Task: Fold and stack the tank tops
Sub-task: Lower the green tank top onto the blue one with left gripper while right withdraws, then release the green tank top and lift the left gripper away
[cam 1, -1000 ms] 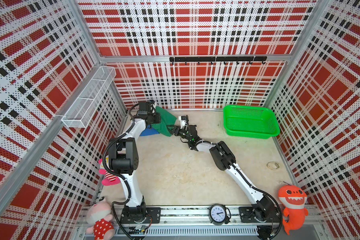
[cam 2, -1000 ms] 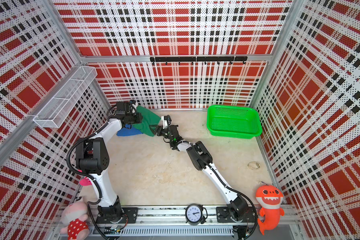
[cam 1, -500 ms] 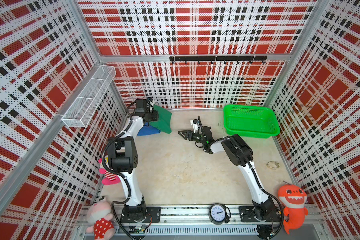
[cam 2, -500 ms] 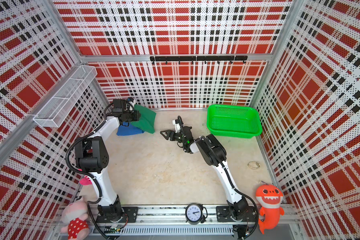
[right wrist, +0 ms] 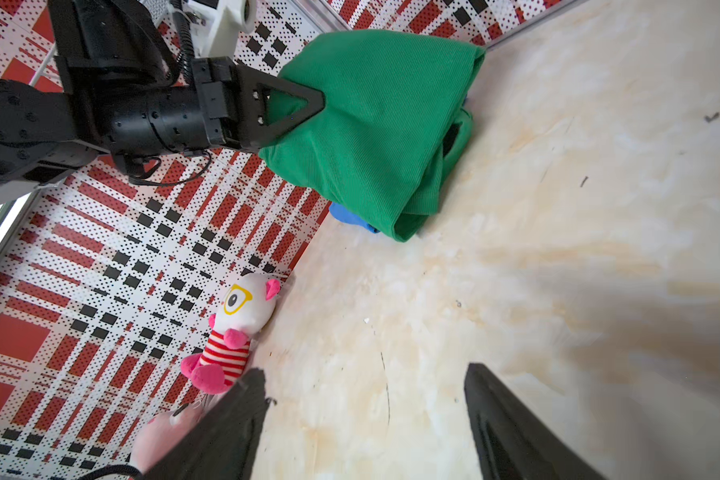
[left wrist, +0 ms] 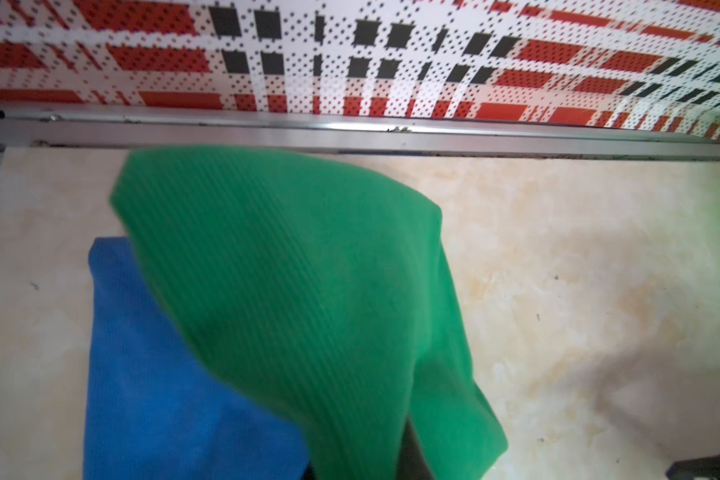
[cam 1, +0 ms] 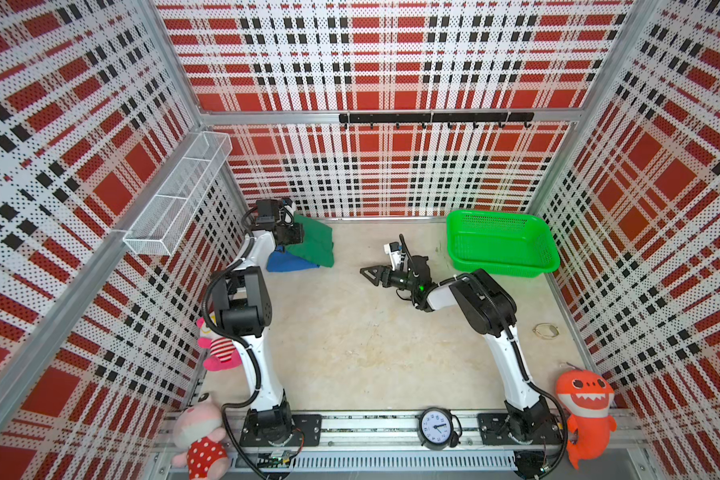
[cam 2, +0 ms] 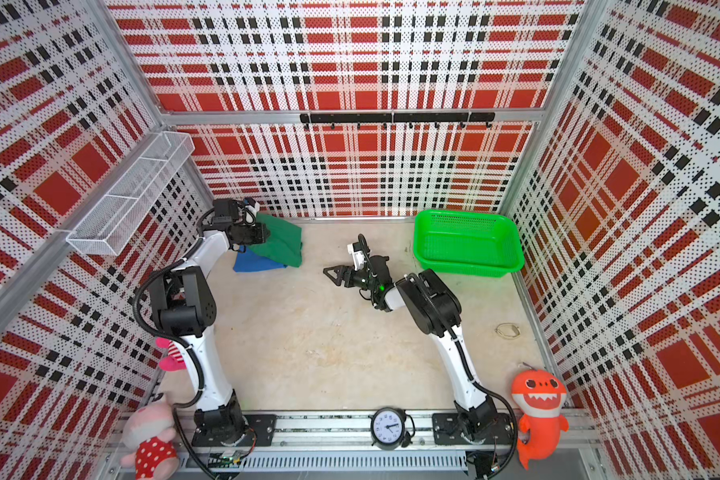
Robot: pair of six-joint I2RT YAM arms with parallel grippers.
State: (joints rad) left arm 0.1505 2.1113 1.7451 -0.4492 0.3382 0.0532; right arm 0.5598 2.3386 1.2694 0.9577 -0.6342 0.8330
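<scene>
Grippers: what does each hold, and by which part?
The left gripper grips the dark green tank top at its raised edge; the right gripper is open, holding nothing.

Beige tabletop (cam 1: pixel 350 345) w/ blue tank top (cam 1: pixel 285 264), grn basket (cam 1: pixel 495 266).

Green on blue, at eleven o'clock.
The ribbed green tank top (cam 1: pixel 314 245) drapes loosely over the flat blue tank top (cam 1: pixel 285 262), which shows at its seven o'clock.

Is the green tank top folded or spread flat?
Folded: the green tank top is a doubled bundle over the blue tank top, one edge pinched in the left tool.
</scene>
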